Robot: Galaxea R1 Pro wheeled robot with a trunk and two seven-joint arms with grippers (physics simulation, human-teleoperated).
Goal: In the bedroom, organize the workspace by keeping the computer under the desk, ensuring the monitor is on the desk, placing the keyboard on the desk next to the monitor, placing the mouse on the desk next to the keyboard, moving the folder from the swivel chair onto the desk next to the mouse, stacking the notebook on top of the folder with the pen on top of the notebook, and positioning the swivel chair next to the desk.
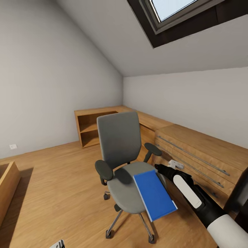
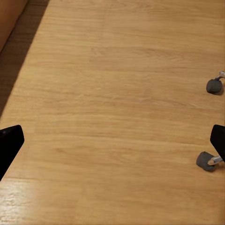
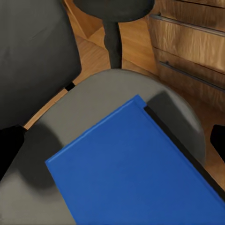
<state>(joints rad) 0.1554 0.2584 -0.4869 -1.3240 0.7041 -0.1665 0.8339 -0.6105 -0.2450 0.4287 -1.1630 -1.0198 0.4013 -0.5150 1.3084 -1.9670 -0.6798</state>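
Folder [image 3: 136, 168] on swivel chair [image 1: 128, 187] (right pincer [image 3: 112, 140] wide, empty)

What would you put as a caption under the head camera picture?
Right arm reaching toward the blue folder lying on the grey swivel chair, beside light wood cabinets in an attic bedroom.

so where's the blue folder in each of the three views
Head view: the blue folder lies lower right of centre on the swivel chair seat, its near end overhanging the edge, beside the right hand.
Right wrist view: the folder covers the lower part of the picture, on the grey seat.
Left wrist view: not in it; wooden floor and two chair casters.
Shared landmark: the swivel chair.
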